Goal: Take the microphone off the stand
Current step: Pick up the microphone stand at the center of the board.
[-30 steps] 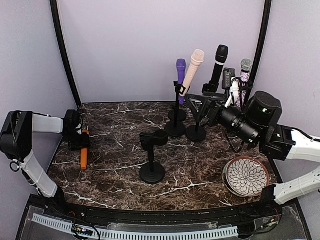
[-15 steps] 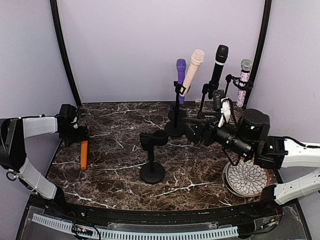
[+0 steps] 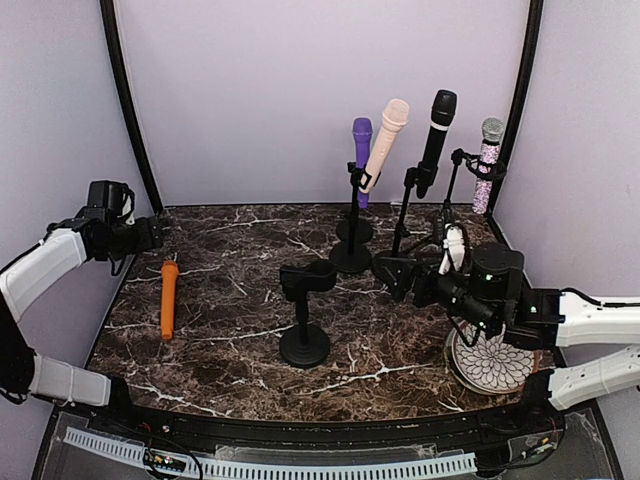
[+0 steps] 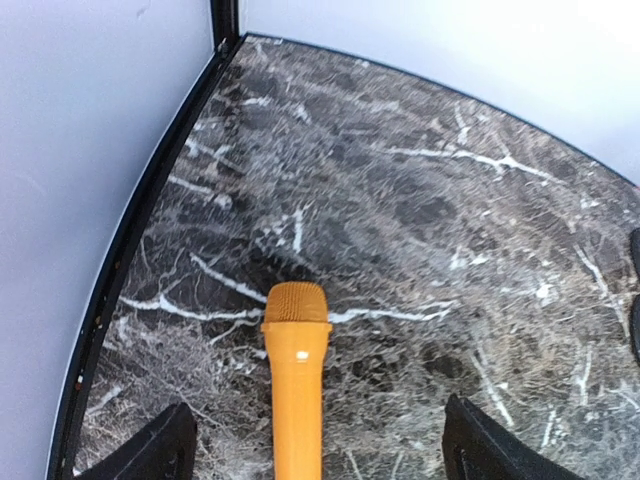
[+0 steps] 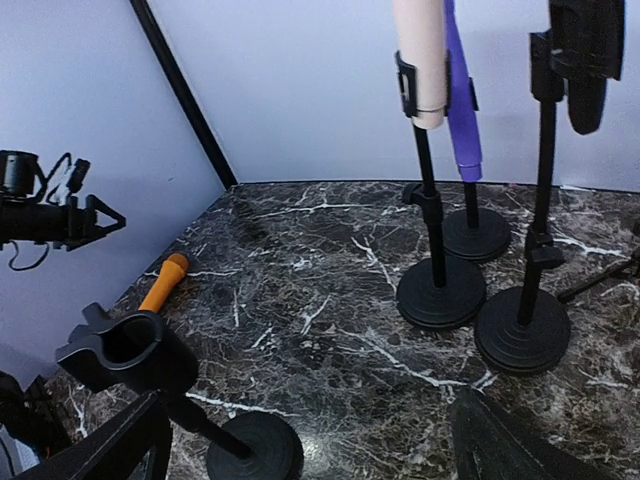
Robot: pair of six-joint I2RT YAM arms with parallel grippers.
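From above, the orange mic (image 3: 168,298) is seen lying flat on the table (image 3: 230,350), well left of the empty stand (image 3: 304,310). The left gripper (image 3: 150,235) is held farther left and behind, apart from the mic. The right gripper (image 3: 392,272) is held right of the stand.

In the left wrist view, the fingers (image 4: 150,450) are spread wide, with nothing gripped and the mic on the table beneath.

In the right wrist view, the fingers (image 5: 100,445) are likewise spread and empty. The stand's bare clip is seen near the left one.
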